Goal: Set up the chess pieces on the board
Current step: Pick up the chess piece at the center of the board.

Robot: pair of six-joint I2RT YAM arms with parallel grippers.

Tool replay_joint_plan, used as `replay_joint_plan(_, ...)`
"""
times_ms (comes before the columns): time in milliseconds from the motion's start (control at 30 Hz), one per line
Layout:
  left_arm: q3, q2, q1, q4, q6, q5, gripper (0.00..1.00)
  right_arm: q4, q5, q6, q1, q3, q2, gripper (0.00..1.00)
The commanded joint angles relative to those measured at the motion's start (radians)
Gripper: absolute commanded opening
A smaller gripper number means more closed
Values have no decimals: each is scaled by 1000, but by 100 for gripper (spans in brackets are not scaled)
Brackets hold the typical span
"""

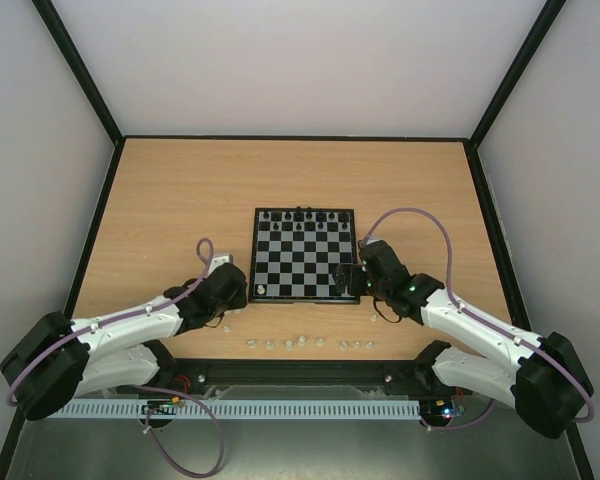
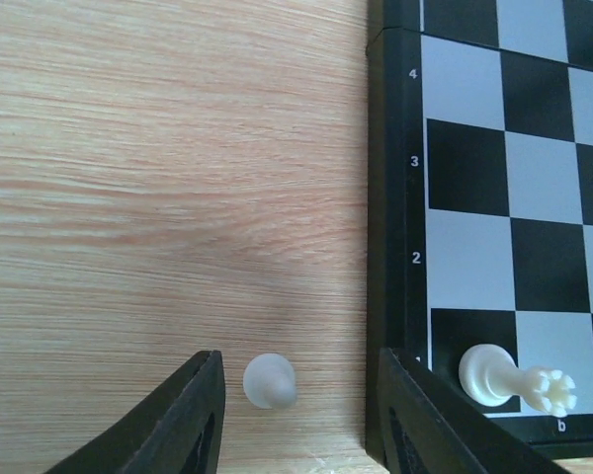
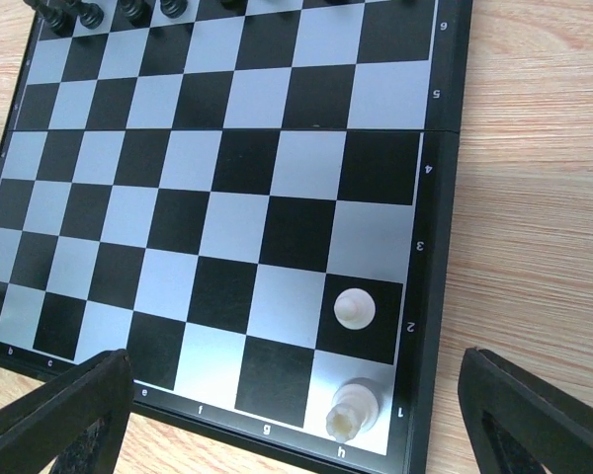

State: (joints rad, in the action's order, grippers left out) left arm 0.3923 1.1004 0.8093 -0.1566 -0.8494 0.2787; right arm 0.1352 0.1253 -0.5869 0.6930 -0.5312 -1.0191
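The left pincer [image 2: 298, 395] stands open astride a white pawn [image 2: 269, 380] on the surface [image 2: 128, 197], just beside the board [image 2: 395, 197], fingers clear of it. The right pincer [image 3: 295, 375] gapes, fingers cut off by the frame, over the board's corner, which holds two white pieces [image 3: 355, 309].

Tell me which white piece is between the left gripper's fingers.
The pawn on bare wood just off the board's edge; the neighbouring white piece sits on the board, outside the fingers.
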Motion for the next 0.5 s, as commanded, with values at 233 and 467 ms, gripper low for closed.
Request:
replay_joint_plan(233,-10,44,18,-14,-17,31,35,0,-16,10,-4,14,16,90)
replay_joint_plan(467,-27,-6,26,-28,-16,57,35,-4,2,7,-5,18,1,90)
